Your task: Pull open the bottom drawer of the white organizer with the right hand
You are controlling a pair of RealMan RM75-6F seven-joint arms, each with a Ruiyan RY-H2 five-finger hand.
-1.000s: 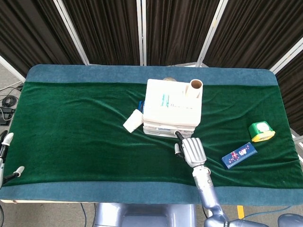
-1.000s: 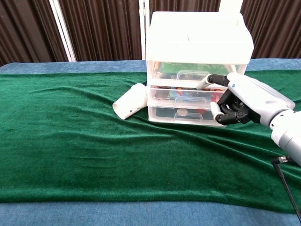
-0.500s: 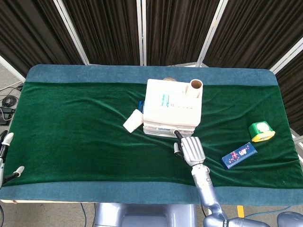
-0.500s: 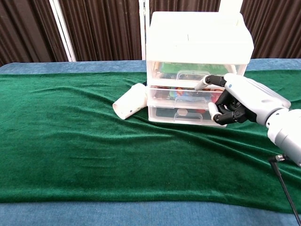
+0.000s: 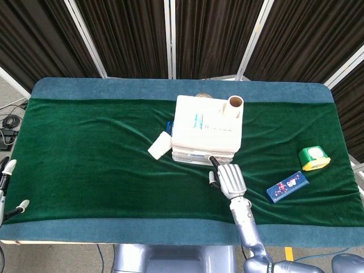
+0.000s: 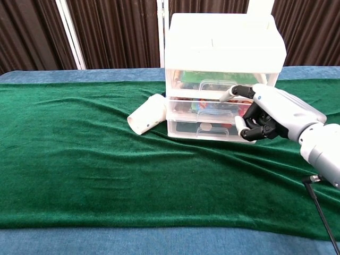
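Right hand (image 6: 271,114) at the front of the white organizer (image 6: 222,48), fingers curled inward with their tips at the right end of the bottom drawer (image 6: 204,128); one finger extends toward the drawer above. Whether the curled fingers actually hook the drawer's edge or only touch it cannot be told from either view, and nothing is seen lifted or carried. In the head view the same hand (image 5: 229,180) sits just in front of the organizer (image 5: 206,129), its forearm running back toward the near edge of the desk (image 5: 85,159).

For a clean pull, the fingertips probably need to seat behind the small central handle or the drawer lip and draw straight toward the robot; an off-centre pull at the right end risks skewing the drawer or dragging the light organizer across the green cloth.

The organizer is a small translucent white cabinet with stacked drawers, coloured contents dimly visible through the fronts, standing near the middle of the desk. The bottom drawer appears shut, or nearly so. A cardboard tube (image 5: 235,103) stands on top. A white cylinder (image 6: 146,115) lies against its left side.

Left hand (image 5: 8,187): at the far left edge, holding nothing, fingers apart.
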